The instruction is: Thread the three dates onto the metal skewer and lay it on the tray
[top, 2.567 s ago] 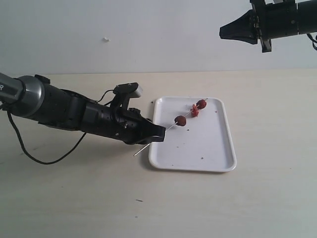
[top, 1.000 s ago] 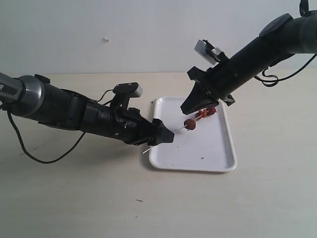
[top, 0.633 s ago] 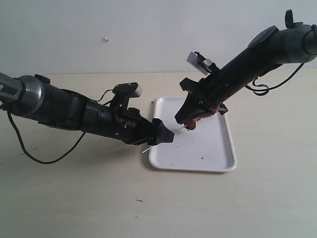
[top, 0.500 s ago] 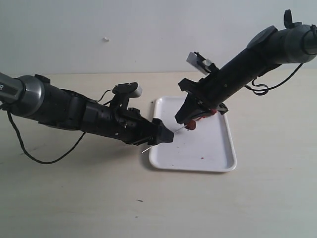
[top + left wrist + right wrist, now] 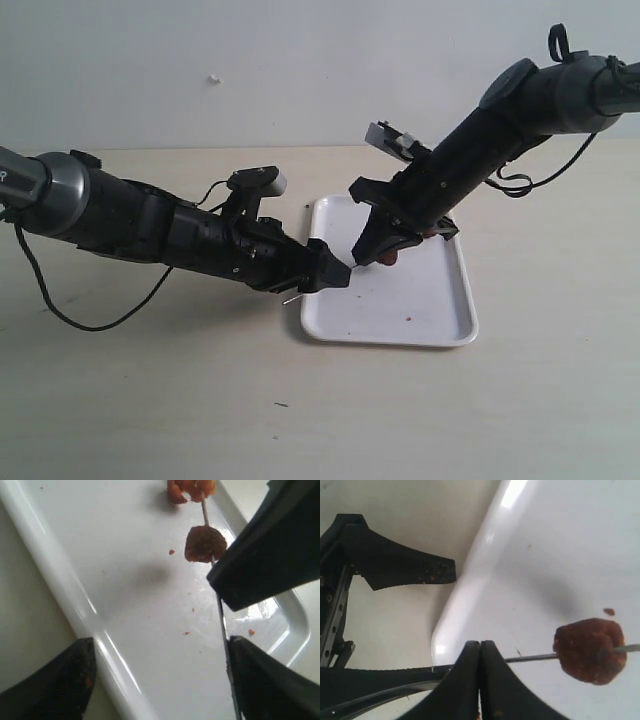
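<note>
A pale beige table (image 5: pixel 450 400) holds a white tray (image 5: pixel 440 310) a little right of centre. With the tray's middle as the centre of a clock face, the left arm lies low over the table from nine o'clock. The right arm slopes down from one o'clock.

The left gripper (image 5: pixel 335 272) sits at the tray's nine o'clock edge. Its fingers (image 5: pixel 55 685) are spread wide apart, with bare tray showing between them. The metal skewer (image 5: pixel 220 611) runs close along the inner side of one of those fingers. Its bare end pokes out over the table at about eight o'clock. I cannot tell whether that finger is bearing the skewer's weight.

The right gripper (image 5: pixel 480 647) has its two fingers pressed flat together, closed to a single seam and one narrow point. That point aims downward just beside the left gripper, at about ten o'clock, and crosses the skewer. I cannot tell whether it touches the rod.

The three dates (image 5: pixel 205 543) are all threaded on the skewer, over the tray. One wrinkled red-brown date sits alone just past the right gripper's tip, with a soft shadow on the white surface beneath it. The other two are bunched together further along the rod toward one o'clock. From across the room the right arm mostly hides them. A few red-brown crumbs (image 5: pixel 171 552) are scattered on the tray.
</note>
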Tool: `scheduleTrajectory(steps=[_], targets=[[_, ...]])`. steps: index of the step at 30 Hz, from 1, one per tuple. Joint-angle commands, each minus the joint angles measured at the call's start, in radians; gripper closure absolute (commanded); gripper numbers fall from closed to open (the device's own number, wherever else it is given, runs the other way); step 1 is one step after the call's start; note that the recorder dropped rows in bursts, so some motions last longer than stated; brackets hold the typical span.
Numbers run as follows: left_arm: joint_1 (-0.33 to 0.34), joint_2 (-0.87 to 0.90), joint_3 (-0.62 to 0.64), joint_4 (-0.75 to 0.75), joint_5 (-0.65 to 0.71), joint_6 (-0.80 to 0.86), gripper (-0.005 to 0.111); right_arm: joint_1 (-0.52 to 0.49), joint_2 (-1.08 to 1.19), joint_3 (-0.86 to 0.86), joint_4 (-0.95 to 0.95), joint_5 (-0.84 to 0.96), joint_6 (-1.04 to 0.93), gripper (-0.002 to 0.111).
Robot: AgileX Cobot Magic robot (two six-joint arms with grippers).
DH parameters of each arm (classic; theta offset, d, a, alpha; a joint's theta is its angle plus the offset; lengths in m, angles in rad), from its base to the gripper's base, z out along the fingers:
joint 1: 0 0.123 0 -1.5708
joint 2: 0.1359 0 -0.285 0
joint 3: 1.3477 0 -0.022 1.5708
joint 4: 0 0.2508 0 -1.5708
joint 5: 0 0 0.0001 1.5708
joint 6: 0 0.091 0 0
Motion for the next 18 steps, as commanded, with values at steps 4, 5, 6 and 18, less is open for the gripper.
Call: scheduleTrajectory(steps=[4, 5, 6, 18], targets=[[-0.006, 0.005, -0.005, -0.010, -0.003, -0.008, 0.036, 0.003, 0.004, 0.004, -0.042, -0.017, 0.026, 0.108], [-0.006, 0.005, -0.005, -0.010, -0.003, -0.008, 0.036, 0.003, 0.004, 0.004, -0.044, -0.017, 0.026, 0.108], [-0.006, 0.005, -0.005, -0.010, -0.003, -0.008, 0.036, 0.003, 0.004, 0.004, -0.044, -0.017, 0.026, 0.108], [-0.006, 0.005, -0.005, -0.010, 0.010, -0.008, 0.036, 0.003, 0.015, 0.004, -0.045, -0.019, 0.026, 0.108]])
